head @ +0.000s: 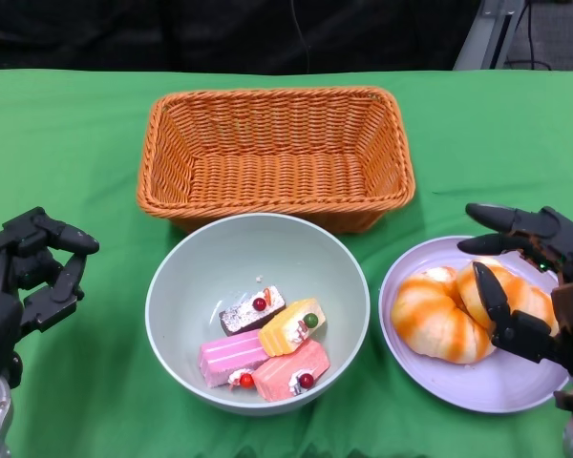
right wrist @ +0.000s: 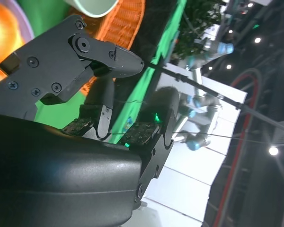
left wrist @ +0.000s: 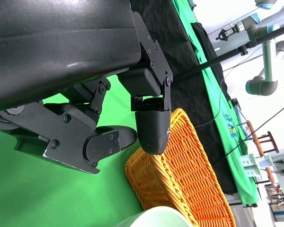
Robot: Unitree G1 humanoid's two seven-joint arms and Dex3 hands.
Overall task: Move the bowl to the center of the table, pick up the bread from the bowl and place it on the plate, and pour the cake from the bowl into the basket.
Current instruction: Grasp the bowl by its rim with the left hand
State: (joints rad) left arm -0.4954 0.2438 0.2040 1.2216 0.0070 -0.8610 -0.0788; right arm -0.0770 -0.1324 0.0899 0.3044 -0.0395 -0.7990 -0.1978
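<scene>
Basket (head: 275,153): woven wicker, orange, rough ribbed weave; table cover (head: 67,143) is green cloth, matt, w/ slight wrinkles near the front edge. Bowl (head: 186,277) looks smooth pale-green plastic or ceramic w/ soft sheen, plate (head: 497,382) smooth lilac, semi-matt; bread (head: 439,320) has glossy glazed-looking orange-and-cream surface, cakes (head: 267,348) look like smooth toy pieces w/ shiny red & green beads on top. Left hand (head: 33,272) & right hand (head: 530,286): black hard plastic, mostly matt, shell in wrist views faintly glossy w/ visible screws.
</scene>
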